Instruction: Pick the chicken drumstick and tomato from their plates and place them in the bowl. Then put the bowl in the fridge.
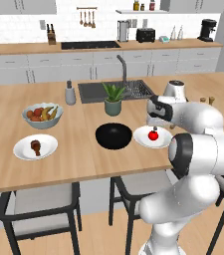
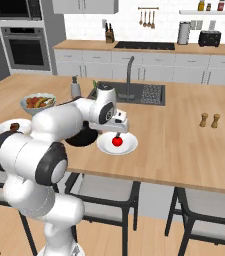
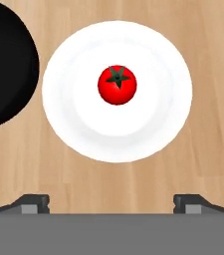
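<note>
No legible text, labels, brands, numbers or signs anywhere.

Island counter (image 1: 78, 149) (wood, seemingly): plates (image 1: 35, 147), bowl (image 1: 113, 135)

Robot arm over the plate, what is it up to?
The white robot arm's end effector hangs open above the small round red tomato, which lies on a round white plate. It has not grabbed it yet. The glossy black bowl beside that plate is empty. The reddish-brown chicken drumstick still lies on the other white plate.
</note>
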Robot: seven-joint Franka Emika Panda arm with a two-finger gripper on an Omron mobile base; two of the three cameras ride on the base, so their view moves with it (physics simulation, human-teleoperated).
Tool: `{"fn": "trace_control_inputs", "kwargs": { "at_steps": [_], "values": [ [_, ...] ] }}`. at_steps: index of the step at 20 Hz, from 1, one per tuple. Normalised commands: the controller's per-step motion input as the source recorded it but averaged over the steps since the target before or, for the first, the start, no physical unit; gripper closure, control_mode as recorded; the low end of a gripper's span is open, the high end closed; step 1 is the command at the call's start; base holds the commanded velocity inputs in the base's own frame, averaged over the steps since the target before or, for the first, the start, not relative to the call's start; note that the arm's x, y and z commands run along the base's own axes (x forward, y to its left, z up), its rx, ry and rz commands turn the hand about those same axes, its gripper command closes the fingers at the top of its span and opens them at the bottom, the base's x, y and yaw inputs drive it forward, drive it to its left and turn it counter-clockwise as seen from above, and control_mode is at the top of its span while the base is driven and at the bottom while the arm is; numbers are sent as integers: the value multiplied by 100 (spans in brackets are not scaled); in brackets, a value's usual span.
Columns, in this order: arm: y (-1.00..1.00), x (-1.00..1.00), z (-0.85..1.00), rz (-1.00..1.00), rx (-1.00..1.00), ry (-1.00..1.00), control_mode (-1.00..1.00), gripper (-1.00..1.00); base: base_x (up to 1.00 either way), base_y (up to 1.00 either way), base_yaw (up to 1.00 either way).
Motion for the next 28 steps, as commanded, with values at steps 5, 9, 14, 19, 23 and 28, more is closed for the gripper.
{"fn": "trace_control_inputs", "kwargs": {
  "at_steps": [5,9,14,19,23,28],
  "values": [
    [-4,58,-31,-1,0,2,-100,-100,0,0,0],
    [-11,52,-43,0,0,1,-100,-100,0,0,0],
    [-12,46,-47,0,0,0,-100,-100,0,0,0],
    [-1,26,-41,0,0,0,-100,-100,0,0,0],
    [0,12,-34,0,0,0,-100,-100,0,0,0],
    [0,8,-26,0,0,0,-100,-100,0,0,0]
  ]
}}
